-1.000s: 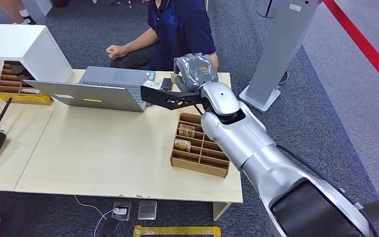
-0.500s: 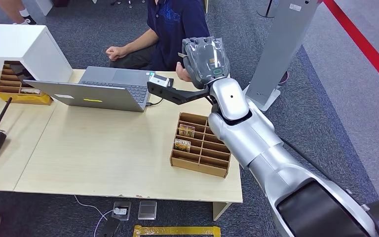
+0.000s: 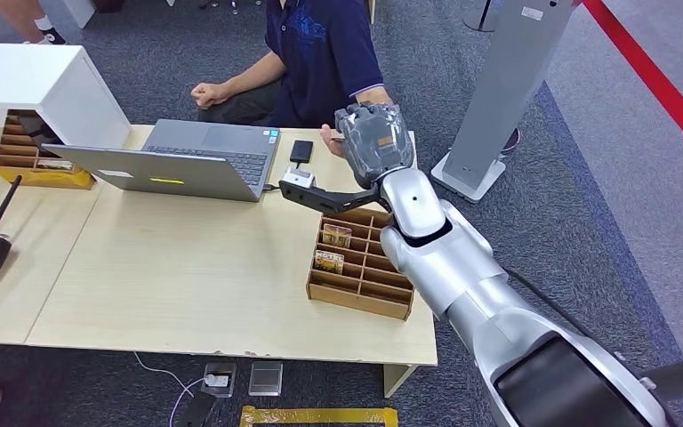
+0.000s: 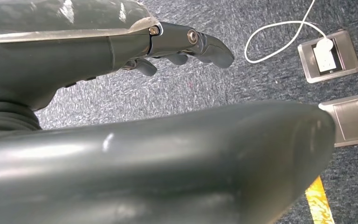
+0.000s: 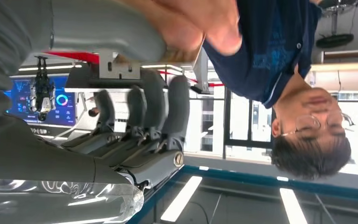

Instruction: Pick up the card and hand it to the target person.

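Observation:
My right hand is raised past the table's far edge, in front of the seated person in a dark blue shirt. The person's hand touches my hand from the left. In the right wrist view a thin tan card sits between my thumb and the tips of my fingers, and the person's fingers close over it. My left hand hangs over the carpet, holding nothing, fingers loosely bent.
A brown divided card box with two cards stands under my right forearm. An open laptop and a small black box lie on the table. A grey stand rises at the right.
My right hand rose from above the table toward the person, then dropped a little and drifted right. The person's hand has come up to meet it.

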Motion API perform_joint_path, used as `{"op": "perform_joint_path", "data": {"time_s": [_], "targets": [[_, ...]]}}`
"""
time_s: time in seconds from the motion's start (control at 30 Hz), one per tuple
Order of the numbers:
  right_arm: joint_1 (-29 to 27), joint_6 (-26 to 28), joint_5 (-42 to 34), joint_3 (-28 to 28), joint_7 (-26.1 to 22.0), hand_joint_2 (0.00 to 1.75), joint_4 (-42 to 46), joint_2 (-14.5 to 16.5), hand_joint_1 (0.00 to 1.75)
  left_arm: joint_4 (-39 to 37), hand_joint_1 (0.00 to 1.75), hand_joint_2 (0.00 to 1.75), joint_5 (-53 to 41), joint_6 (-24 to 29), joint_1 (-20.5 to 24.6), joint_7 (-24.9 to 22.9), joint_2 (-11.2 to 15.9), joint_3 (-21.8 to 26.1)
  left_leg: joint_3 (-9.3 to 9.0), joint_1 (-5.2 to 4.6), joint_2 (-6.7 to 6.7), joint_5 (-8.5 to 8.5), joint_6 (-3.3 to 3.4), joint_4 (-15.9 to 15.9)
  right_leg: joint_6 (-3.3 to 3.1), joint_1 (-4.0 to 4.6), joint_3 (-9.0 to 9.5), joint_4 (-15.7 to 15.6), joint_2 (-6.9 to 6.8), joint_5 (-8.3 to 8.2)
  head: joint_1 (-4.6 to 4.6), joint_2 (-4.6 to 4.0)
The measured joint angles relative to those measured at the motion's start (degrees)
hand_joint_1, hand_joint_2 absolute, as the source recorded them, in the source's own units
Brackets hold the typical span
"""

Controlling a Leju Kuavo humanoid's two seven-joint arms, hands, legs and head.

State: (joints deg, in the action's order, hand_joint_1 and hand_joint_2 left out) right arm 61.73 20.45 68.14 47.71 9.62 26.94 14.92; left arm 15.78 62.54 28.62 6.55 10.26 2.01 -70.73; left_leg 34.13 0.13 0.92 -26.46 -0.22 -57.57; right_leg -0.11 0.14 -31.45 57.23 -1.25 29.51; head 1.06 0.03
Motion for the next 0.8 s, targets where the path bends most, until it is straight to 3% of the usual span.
{"op": "perform_joint_path", "data": {"time_s": [0.2,0.37,0.47,0.63,0.8], "targets": [[-0.2,-2.3,-2.7,0.0,-0.1,1.75,-1.3,0.2,0.00,0.0,0.00,0.00,0.1,0.1,0.0,0.0,0.0,0.0,0.00,0.00,0.00,0.00,0.00,0.0,0.00,0.00,0.00,0.0,0.00,0.00,0.01,-0.01],[-0.5,-0.4,-11.6,-1.5,-4.8,1.75,-1.7,0.3,0.00,0.0,0.00,0.00,0.1,0.1,0.0,-0.1,0.0,0.0,-0.01,0.00,0.00,0.00,0.00,0.0,0.00,0.00,0.00,0.0,0.00,0.00,0.01,-0.01],[-0.8,-0.3,-21.5,-3.9,-10.3,1.75,-1.7,0.5,0.00,0.0,0.00,0.00,0.1,0.1,0.0,-0.2,0.0,0.0,-0.01,0.00,0.00,0.00,0.00,0.0,0.00,0.00,0.01,0.0,0.00,0.00,0.01,-0.01],[-1.7,-6.4,-42.7,-9.7,-21.1,1.75,-1.5,1.2,0.00,0.0,0.00,0.00,0.1,0.2,0.0,-1.2,0.0,0.0,-0.01,0.00,0.00,0.00,0.00,0.0,0.00,0.00,0.00,0.0,0.00,0.00,0.02,0.00],[-3.4,-8.6,-54.8,-13.7,-25.4,1.75,0.1,1.2,0.00,0.0,0.00,0.00,0.1,0.1,0.0,-1.8,0.0,0.0,-0.01,0.00,0.00,0.00,0.00,0.0,0.00,0.00,0.00,0.0,0.00,0.00,0.01,0.00]]}}
